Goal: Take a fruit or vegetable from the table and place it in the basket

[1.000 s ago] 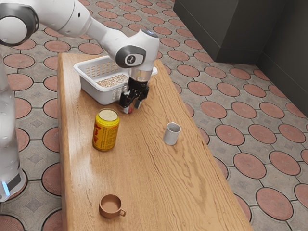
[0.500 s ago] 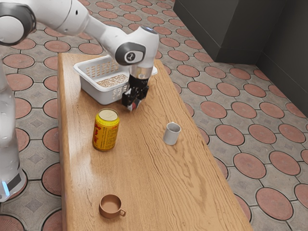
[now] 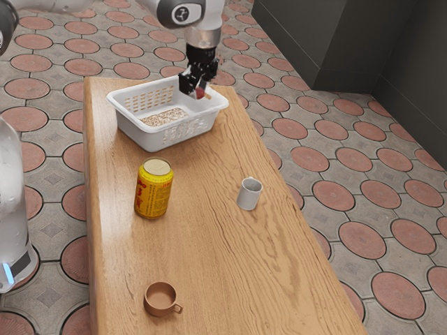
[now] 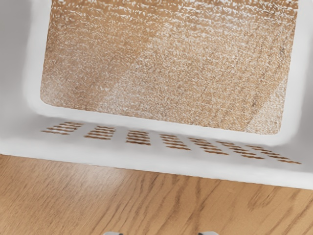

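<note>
Red fruit (image 3: 200, 93) is gripped between the fingers (image 3: 192, 85) near the basket (image 3: 159, 140), its floor (image 4: 171, 73) speckled.

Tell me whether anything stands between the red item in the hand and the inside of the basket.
No other object visibly does. Only the basket rim might matter: the red item looks raised above it, but I can't tell whether it is fully over the opening.
</note>
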`<state>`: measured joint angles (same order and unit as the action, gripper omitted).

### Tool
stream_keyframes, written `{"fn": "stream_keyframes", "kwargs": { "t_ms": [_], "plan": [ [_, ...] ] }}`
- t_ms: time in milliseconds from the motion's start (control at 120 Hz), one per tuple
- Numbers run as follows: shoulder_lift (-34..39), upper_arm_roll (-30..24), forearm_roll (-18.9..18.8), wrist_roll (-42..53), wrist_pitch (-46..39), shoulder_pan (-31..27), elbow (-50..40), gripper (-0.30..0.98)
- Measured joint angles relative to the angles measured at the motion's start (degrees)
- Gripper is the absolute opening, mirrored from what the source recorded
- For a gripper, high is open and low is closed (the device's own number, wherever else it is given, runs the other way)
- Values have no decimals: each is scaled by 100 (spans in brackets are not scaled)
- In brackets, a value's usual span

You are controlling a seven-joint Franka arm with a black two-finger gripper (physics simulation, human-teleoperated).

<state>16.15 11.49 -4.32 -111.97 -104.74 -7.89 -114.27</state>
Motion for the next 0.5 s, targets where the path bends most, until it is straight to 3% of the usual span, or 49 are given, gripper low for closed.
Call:
{"fn": "stream_keyframes", "kwargs": {
  "t_ms": [242,358,500],
  "plan": [
    [-112,2,56,165,311,-786,30,16],
    [-84,8,139,299,360,-856,6,45],
    [11,-54,646,430,394,-771,64,60]
  ]
}}
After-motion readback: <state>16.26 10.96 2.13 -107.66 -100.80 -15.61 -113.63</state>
